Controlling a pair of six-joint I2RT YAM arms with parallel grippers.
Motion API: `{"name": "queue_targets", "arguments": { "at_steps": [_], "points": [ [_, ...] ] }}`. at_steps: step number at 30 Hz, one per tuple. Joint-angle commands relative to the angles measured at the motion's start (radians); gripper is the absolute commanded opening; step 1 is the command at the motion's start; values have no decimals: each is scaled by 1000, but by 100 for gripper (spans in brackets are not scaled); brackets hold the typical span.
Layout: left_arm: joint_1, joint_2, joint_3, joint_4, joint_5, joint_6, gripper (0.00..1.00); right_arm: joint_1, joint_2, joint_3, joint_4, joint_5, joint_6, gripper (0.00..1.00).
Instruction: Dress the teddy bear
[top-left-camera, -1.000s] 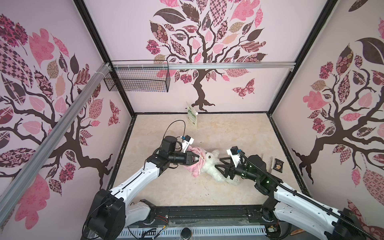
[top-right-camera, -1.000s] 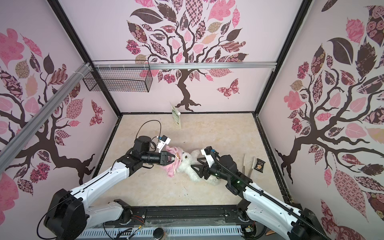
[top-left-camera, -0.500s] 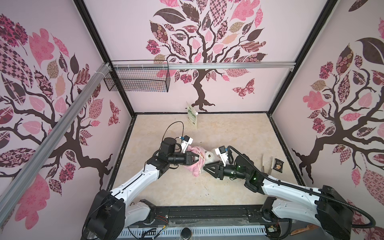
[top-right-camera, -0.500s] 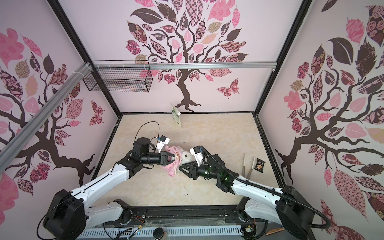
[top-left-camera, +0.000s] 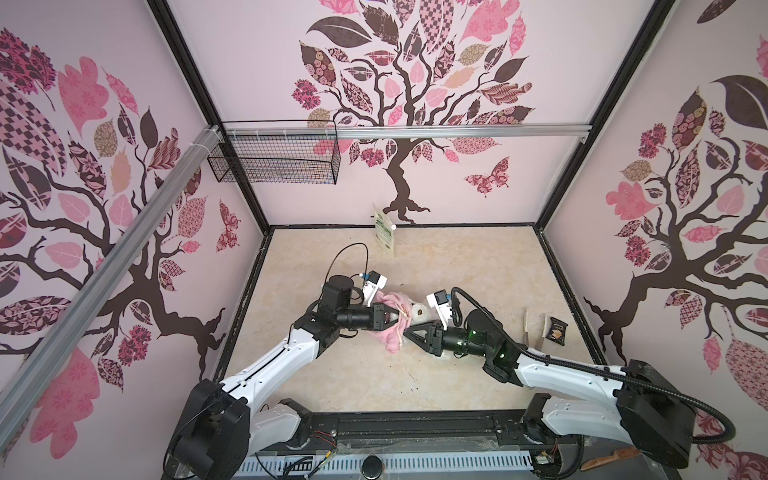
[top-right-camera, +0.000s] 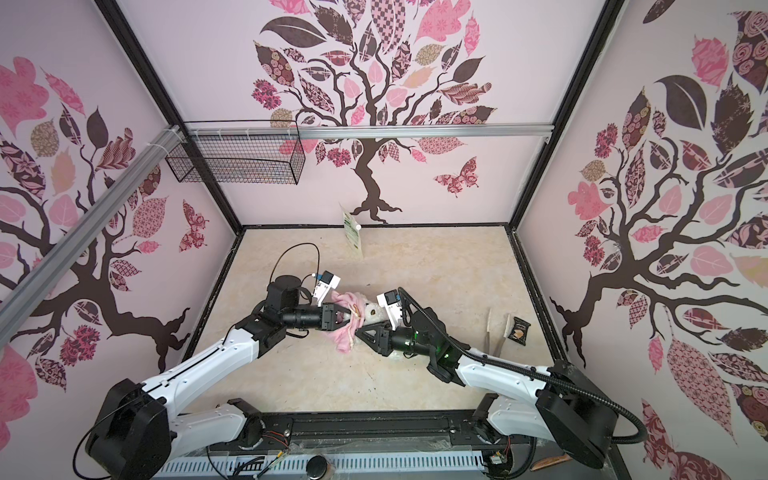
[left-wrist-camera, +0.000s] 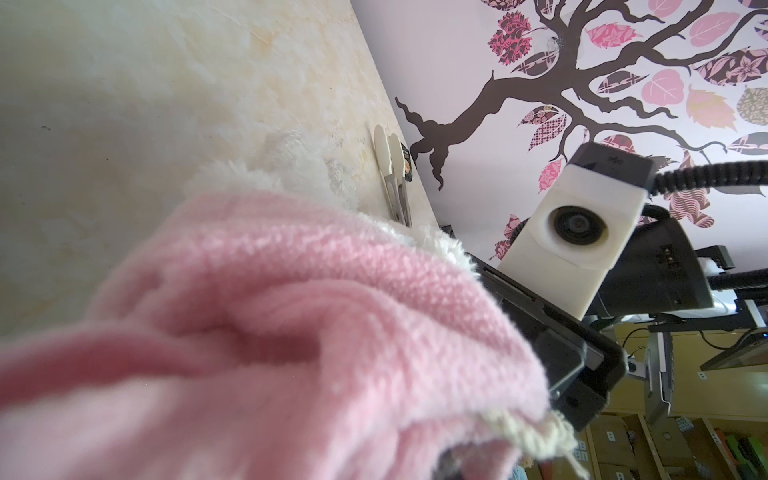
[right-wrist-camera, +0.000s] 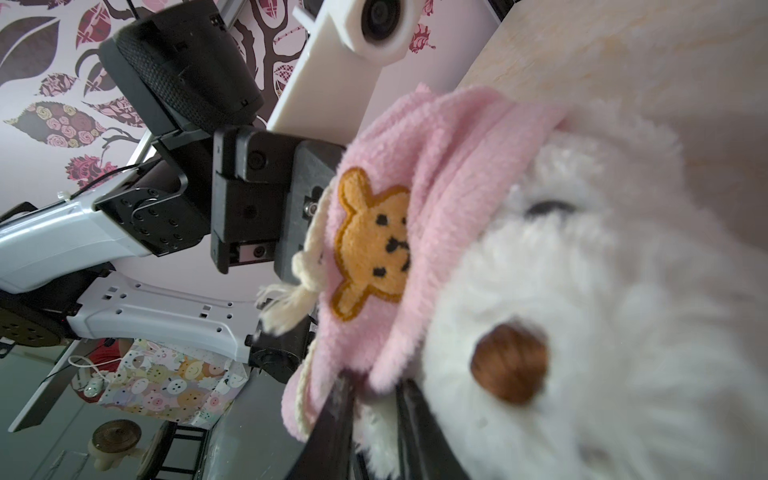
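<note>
Left gripper (top-left-camera: 390, 319) pinches the pink top (top-left-camera: 392, 328); right gripper (top-left-camera: 409, 331) is closing on its hem beside the bear (top-left-camera: 415, 311), which lies mid-table, facing the right arm, axis hidden.

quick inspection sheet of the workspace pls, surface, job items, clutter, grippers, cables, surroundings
surface: beige marbled table, a few dark specks near the front.
job's things: teddy bear lying mid-table, pink hooded top bunched at its head, not yet on the body.
clutter: small dark packet and pale utensils at the right edge; printed card leaning at the back wall.
grippers: left gripper shut on the pink hooded top; right gripper closing on its lower hem.
cables: black loop above the left wrist; corrugated hose along the right arm.
surroundings: tree-decal walls; wire basket hung back left.
</note>
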Motion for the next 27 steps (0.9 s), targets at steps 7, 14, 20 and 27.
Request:
{"name": "queue_targets", "arguments": {
  "at_steps": [7,14,20,27],
  "points": [
    [-14,-36,-13,41,10,15,0,4,43,49,80,8,17,12],
    [-5,-47,0,-52,-84,63,0,5,-57,-27,74,-6,14,0],
    [31,-63,-6,-70,-135,57,0,4,-144,-123,-24,11,9,0],
    [40,-83,-5,-70,-149,63,0,4,-227,-221,-170,101,-7,0]
  ]
}}
